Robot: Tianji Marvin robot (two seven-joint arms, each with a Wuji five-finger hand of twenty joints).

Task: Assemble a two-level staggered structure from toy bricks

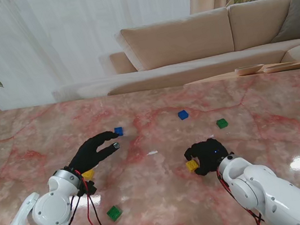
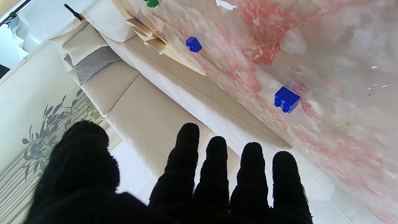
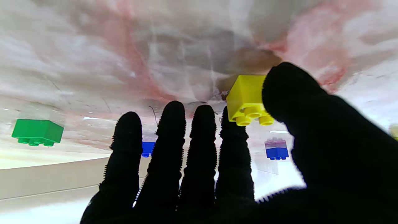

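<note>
My right hand is curled over a yellow brick. In the right wrist view that yellow brick rests studs-up on the marble, between thumb and index fingertips, not yet pinched. My left hand is open with its fingers stretched out, the fingertips just short of a blue brick. The left wrist view shows this blue brick on the table beyond the spread fingers, apart from them. A second yellow brick lies by my left wrist, partly hidden.
Loose on the pink marble table are a blue brick and a green brick farther from me, plus a green brick near my left forearm. A beige sofa stands behind the table's far edge.
</note>
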